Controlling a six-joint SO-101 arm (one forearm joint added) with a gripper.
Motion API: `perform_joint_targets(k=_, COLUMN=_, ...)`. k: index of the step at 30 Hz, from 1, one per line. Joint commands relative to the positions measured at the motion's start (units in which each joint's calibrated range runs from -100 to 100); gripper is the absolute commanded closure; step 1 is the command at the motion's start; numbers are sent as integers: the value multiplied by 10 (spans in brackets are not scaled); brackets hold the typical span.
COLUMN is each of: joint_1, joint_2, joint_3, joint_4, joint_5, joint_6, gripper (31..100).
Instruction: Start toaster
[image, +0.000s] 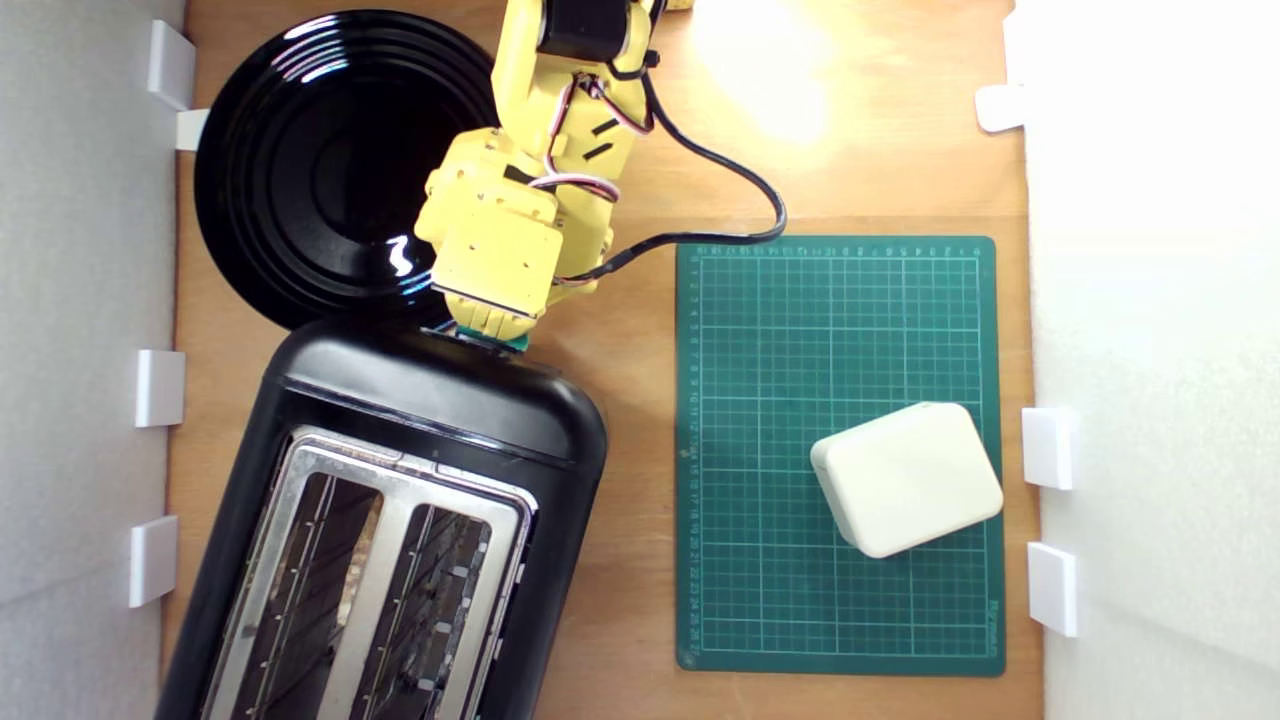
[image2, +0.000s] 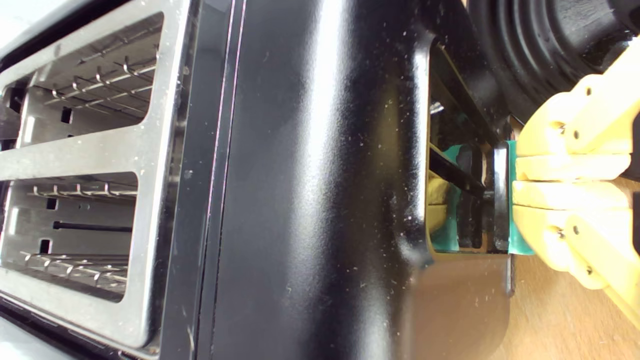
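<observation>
The glossy black toaster (image: 430, 400) lies at the lower left of the exterior view, its silver top plate (image: 400, 500) and two wire-lined slots facing the camera. Both slots look empty. My yellow gripper (image: 492, 330) hangs over the toaster's end nearest the plate. In the wrist view the toaster (image2: 310, 175) fills the picture. My gripper (image2: 516, 181) is shut, its two fingers (image2: 565, 167) pressed together with nothing between them. Their tips touch the teal-green lever knob (image2: 513, 235). How far down the lever sits cannot be told.
A round black plate (image: 310, 170) lies beyond the toaster, close to the arm. On the exterior view's right lies a green cutting mat (image: 840, 330) carrying a white rounded box (image: 905, 478). White foam walls (image: 80, 400) with clips border both sides of the wooden table.
</observation>
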Motion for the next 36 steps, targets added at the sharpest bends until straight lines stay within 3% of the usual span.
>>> perform_joint_targets(k=1, joint_1=8, joint_2=21, joint_3=6, joint_4=5, joint_5=-4, joint_6=-1, gripper=989)
perform_joint_targets(k=12, joint_1=41, joint_2=34, joint_3=183, joint_4=72, joint_5=-167, joint_6=-2, gripper=989)
perform_joint_targets(k=30, joint_1=43, joint_2=25, joint_3=325, joint_4=75, joint_5=-224, joint_6=2, gripper=989)
perform_joint_targets(k=36, joint_1=45, joint_2=1, joint_3=321, joint_4=92, joint_5=-224, joint_6=0, gripper=989)
